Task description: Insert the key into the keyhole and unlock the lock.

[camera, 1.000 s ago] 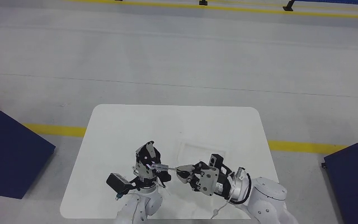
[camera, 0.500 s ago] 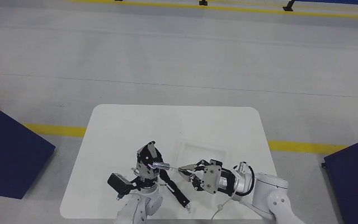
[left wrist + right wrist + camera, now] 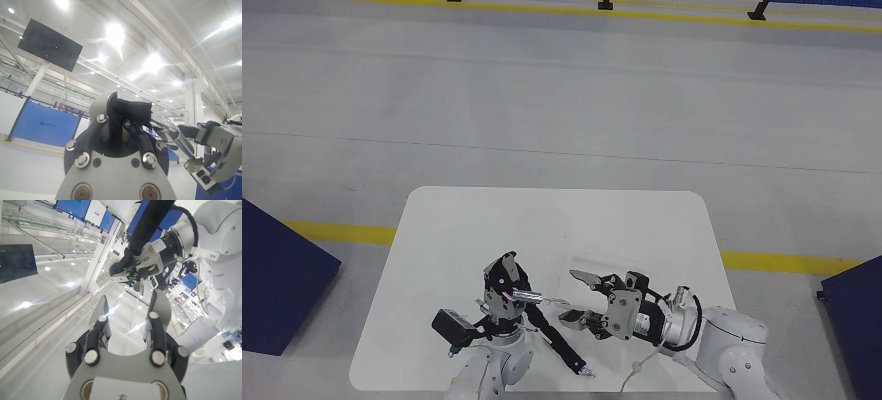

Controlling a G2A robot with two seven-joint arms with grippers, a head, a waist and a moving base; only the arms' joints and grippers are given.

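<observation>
1. Although the tabletop [image 3: 442, 240] is the work surface, both task items are held aloft over its near edge, between the two arms.
2. Inspection finds the right claw [image 3: 570, 296] with its jaws spread wide and gripping nothing. It faces the other arm, and the key's head lies just ahead of the spread jaws, nearer one side than the other. Contact cannot be confirmed.
3. By contrast, the left claw [image 3: 508, 288] is closed firmly on the lock and is its only support.
4. Protruding from that grip, the lock [image 3: 166, 130] is a silver cylindrical body with its free end pointing toward the right claw.
5. At that free end, the key [image 3: 194, 163] appears seated in the keyhole, which it covers. Only the head stands proud, and neither claw holds it.
6. Assessment: insertion is judged complete, and the right claw is letting go of the key after the turn. The lock's black strap has sprung loose with its metal tip free, so the lock is treated as unlocked.
7. Next move: the right claw should back away from the key. No further turn about the lock's long axis is needed.
</observation>
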